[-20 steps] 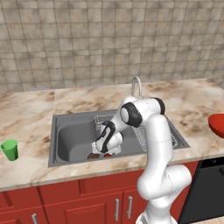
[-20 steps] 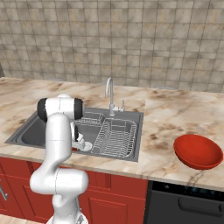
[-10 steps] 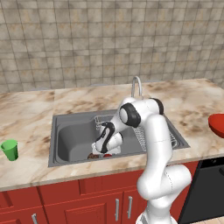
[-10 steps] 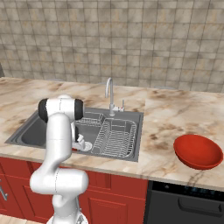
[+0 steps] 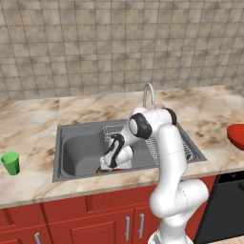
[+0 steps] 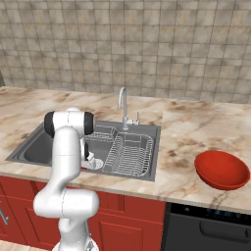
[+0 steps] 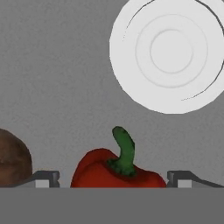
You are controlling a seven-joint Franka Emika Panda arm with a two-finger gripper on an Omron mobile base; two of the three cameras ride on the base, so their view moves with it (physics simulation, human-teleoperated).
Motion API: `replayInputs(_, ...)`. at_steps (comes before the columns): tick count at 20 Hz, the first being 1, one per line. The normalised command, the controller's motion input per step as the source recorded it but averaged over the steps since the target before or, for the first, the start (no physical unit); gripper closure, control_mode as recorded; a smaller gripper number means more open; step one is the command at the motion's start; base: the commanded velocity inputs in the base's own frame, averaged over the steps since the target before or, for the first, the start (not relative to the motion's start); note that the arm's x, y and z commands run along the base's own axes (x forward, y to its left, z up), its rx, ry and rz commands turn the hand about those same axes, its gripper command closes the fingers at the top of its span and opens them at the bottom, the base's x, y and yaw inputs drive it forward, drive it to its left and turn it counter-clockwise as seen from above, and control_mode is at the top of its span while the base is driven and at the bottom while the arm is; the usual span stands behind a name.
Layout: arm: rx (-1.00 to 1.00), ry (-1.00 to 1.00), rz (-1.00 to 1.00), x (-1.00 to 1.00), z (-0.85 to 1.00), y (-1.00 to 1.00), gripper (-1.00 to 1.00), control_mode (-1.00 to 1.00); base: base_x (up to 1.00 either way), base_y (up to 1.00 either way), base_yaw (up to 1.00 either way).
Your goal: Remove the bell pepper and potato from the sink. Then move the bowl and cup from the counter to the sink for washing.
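Observation:
In the hand view the red bell pepper (image 7: 118,171) with its green stem lies on the sink floor (image 7: 57,78), straight between my two fingertips (image 7: 43,178). My gripper (image 7: 113,180) is open and straddles the pepper with a gap on each side. The brown potato (image 7: 12,162) lies just left of the left fingertip. From the left base view the gripper (image 5: 106,165) is down in the sink (image 5: 78,143) near its front wall. The green cup (image 5: 10,163) stands on the counter left of the sink. The red bowl (image 6: 221,169) rests on the counter at the far right.
The white plate (image 7: 171,52) lies beyond the pepper. A wire dish rack (image 6: 128,154) fills the right half of the basin, and the chrome faucet (image 5: 148,93) curves over the back rim. A tiled wall closes off the counter behind.

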Motion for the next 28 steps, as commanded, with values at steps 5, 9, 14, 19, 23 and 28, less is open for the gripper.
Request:
replayInputs(5,0.00,0.00,0.00,-0.04,-0.16,0.04,1.00,-1.00,0.00,0.00,0.00)
replayInputs(9,0.00,0.00,0.00,-0.04,-0.14,0.03,1.00,-1.00,0.00,0.00,0.00)
replayInputs(14,0.00,0.00,0.00,-0.03,-0.12,0.02,1.00,-1.00,0.00,0.00,0.00)
replayInputs(19,-0.03,0.00,0.00,0.00,-0.04,0.00,1.00,-1.00,0.00,0.00,0.00)
replayInputs(23,-0.02,0.03,0.00,0.00,0.02,0.01,1.00,-1.00,0.00,0.00,0.00)
replayInputs(28,-0.06,0.09,-0.01,-0.07,0.08,0.00,1.00,-1.00,0.00,0.00,0.00)
